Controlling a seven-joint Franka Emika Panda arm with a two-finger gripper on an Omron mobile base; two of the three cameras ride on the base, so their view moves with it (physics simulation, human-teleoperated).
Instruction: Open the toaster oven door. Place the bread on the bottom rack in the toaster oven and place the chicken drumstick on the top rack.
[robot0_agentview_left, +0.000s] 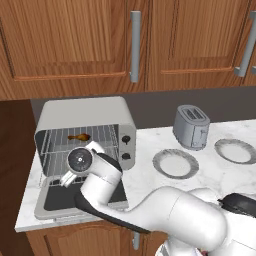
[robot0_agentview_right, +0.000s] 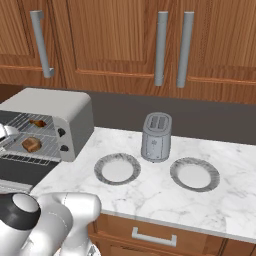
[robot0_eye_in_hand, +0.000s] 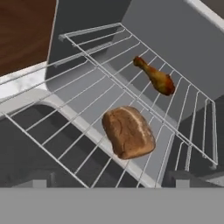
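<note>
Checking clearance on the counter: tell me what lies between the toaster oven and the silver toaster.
In the right base view, a grey-rimmed plate lies on the marble counter between the toaster oven and the toaster, set slightly forward of both. Otherwise that stretch is bare.

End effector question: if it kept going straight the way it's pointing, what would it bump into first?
Probably the bread on the bottom rack, which lies dead ahead in the hand view; depth is hard to judge.

Toaster oven (robot0_agentview_left: 85, 111) silver-grey, dark inside. Bread (robot0_eye_in_hand: 128, 132) brown; chicken drumstick (robot0_eye_in_hand: 156, 77) orange-brown. Table (robot0_agentview_right: 150, 190) white marble, grey-veined.
</note>
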